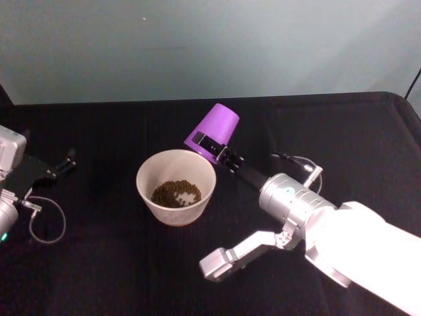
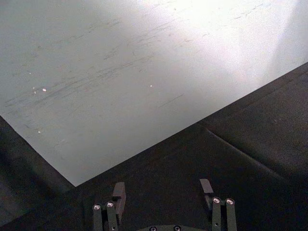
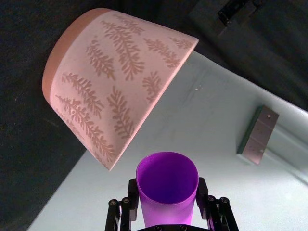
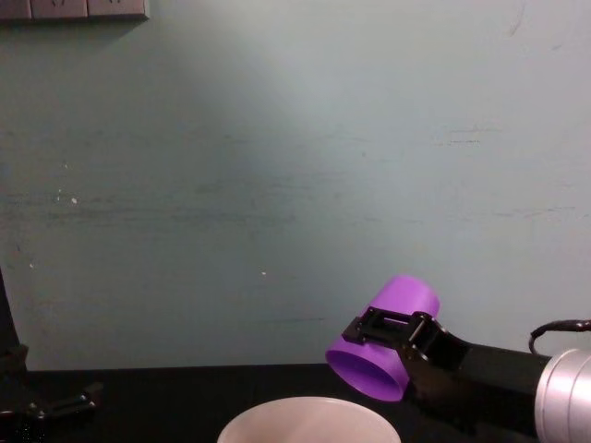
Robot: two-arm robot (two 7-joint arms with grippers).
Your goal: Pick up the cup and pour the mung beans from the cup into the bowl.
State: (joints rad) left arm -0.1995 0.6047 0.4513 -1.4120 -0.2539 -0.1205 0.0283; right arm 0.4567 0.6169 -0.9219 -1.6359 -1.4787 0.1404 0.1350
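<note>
- The cup (image 1: 214, 130) hangs in the air, tipped far over. Its mouth points down and to the left, just above the far right rim of the bowl (image 1: 172, 212).
- The right gripper (image 1: 210, 147) carries it, with the jaws closed on the two sides of the cup.
- The beans (image 1: 176, 192) lie as a brown-green heap on the bottom of the bowl. No stream shows between cup and bowl, and in the right wrist view the inside of the cup looks empty.
- The step in hand is the pour itself, and it seems to be at its end or very close to it.
- The next move probably calls for turning the wrist back so that the cup comes upright. Then the cup should go up and to the right, clear of the rim, because a touch there could push or tip the bowl.
- The left gripper (image 1: 62, 166) is parked at the left edge of the table (image 1: 118, 270), well apart from the bowl. Its jaws stand apart and hold nothing.
</note>
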